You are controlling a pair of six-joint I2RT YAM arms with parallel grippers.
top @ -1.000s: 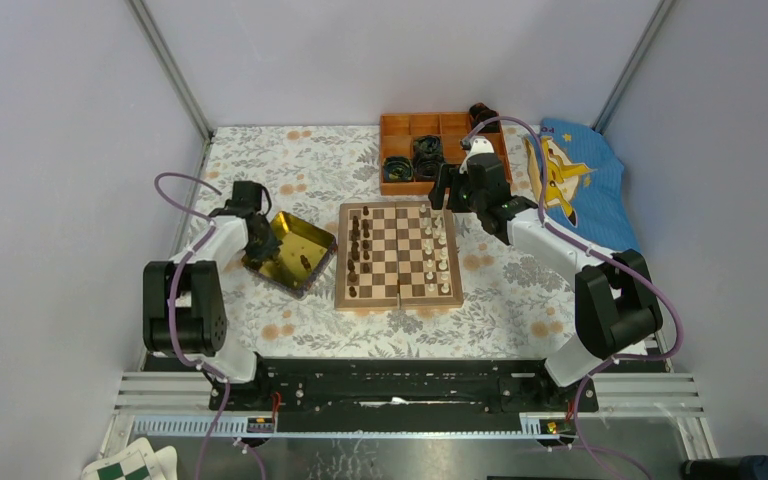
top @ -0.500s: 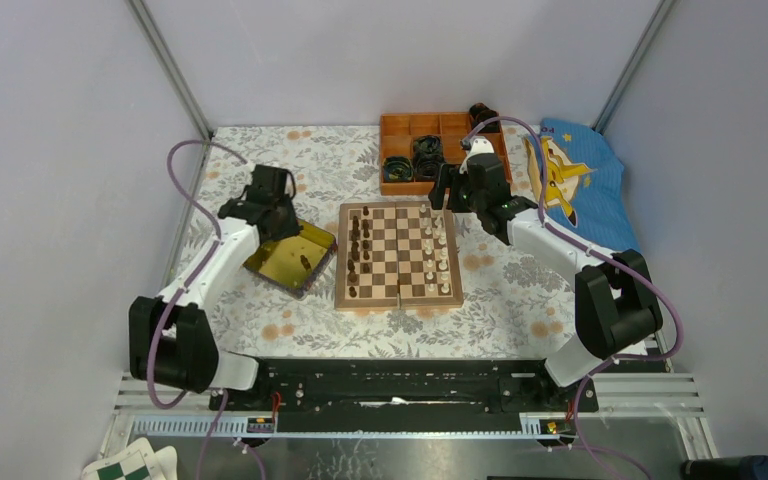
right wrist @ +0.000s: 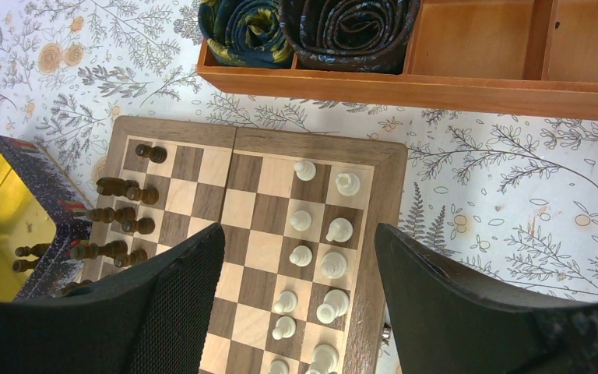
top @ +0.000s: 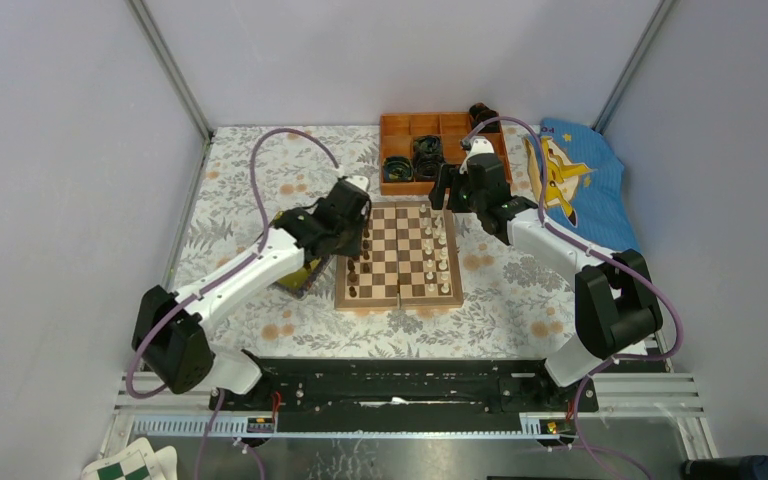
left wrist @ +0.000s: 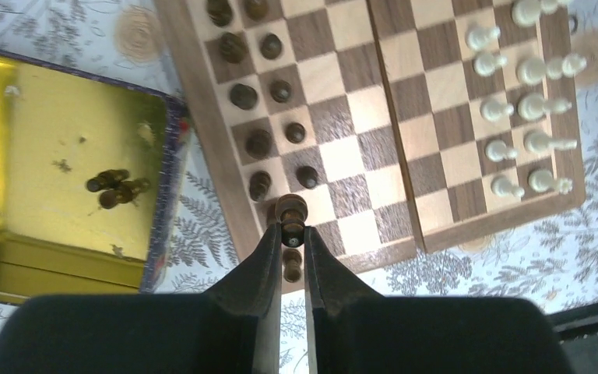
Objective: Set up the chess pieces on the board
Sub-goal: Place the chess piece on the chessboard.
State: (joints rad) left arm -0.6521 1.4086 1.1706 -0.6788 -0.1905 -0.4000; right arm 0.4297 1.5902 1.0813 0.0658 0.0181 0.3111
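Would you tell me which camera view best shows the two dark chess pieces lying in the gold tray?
The left wrist view: both dark pieces lie in plain sight on the gold tray. The right wrist view catches them small at its left edge. In the top view, the left arm covers most of the tray.

— From above, the left arm [top: 260, 262] covers most of the gold tray [top: 298, 283].
— And the chess pieces [top: 441, 252] are too small there to tell one kind from another.
— In the right wrist view, the right gripper [right wrist: 297, 229] hides the board's [right wrist: 385, 195] lower corners behind its fingers [right wrist: 163, 312].
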